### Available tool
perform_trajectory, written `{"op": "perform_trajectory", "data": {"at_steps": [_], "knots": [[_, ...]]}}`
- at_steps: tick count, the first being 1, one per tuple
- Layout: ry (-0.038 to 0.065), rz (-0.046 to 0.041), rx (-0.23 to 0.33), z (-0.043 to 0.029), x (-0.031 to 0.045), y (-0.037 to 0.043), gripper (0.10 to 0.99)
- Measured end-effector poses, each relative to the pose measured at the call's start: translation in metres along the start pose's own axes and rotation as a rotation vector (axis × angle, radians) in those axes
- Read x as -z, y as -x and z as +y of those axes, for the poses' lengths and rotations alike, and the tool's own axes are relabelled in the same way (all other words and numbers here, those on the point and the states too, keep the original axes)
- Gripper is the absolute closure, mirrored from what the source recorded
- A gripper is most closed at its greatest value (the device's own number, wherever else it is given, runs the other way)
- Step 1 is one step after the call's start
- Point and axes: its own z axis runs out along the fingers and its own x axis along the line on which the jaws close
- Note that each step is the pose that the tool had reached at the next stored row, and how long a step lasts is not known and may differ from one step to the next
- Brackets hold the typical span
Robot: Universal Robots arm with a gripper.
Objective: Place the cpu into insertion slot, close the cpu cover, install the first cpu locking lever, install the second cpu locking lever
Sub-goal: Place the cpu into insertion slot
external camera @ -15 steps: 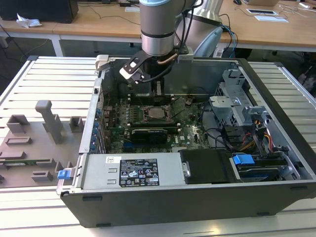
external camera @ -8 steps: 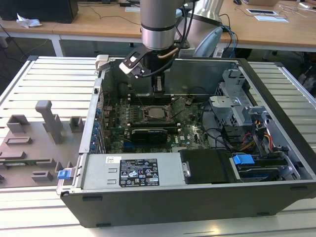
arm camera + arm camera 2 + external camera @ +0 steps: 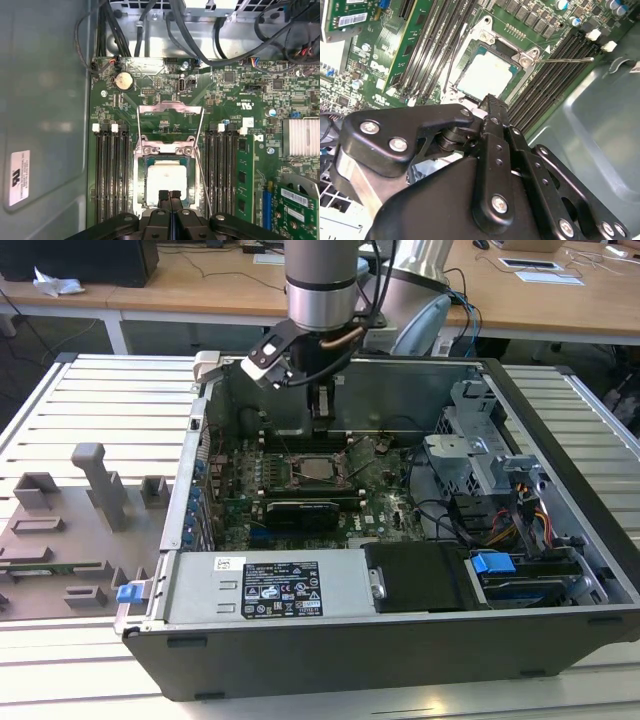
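Silvery-grey cpu [image 3: 167,181] lay flat in insertion slot [image 3: 167,161]. Judged light, stiff, fragile underneath; safest hold by 2 opposite edges. Cpu cover [image 3: 170,106] stood flipped open, thin springy metal. Gripper [image 3: 170,195] fingers pressed together, empty, over cpu's edge; contact unclear.

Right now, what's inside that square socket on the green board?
The cpu, pale metal top up, lies in the insertion slot. The cpu cover is swung open, off the chip. The shut fingers hide one edge of it; whatever is beneath the chip is covered.
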Motion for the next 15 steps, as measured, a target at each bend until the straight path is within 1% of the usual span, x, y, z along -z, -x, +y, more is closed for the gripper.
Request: {"op": "perform_trajectory", "data": {"at_steps": [2, 3, 7, 11, 13, 15], "knots": [[0.0, 0.0, 0.0, 0.0002, 0.0032, 0.0, 0.98], [0.0, 0.0, 0.0, 0.0004, 0.0066, 0.0, 0.98], [0.0, -0.0001, 0.0, 0.0009, 0.015, 0.0001, 0.98], [0.0, 0.0, 0.0, 0.0017, 0.028, 0.0001, 0.98], [0.0, 0.0, 0.0, 0.002, 0.0327, 0.0002, 0.98], [0.0, 0.0002, 0.0, 0.0021, 0.0337, 0.0002, 0.98]]}}
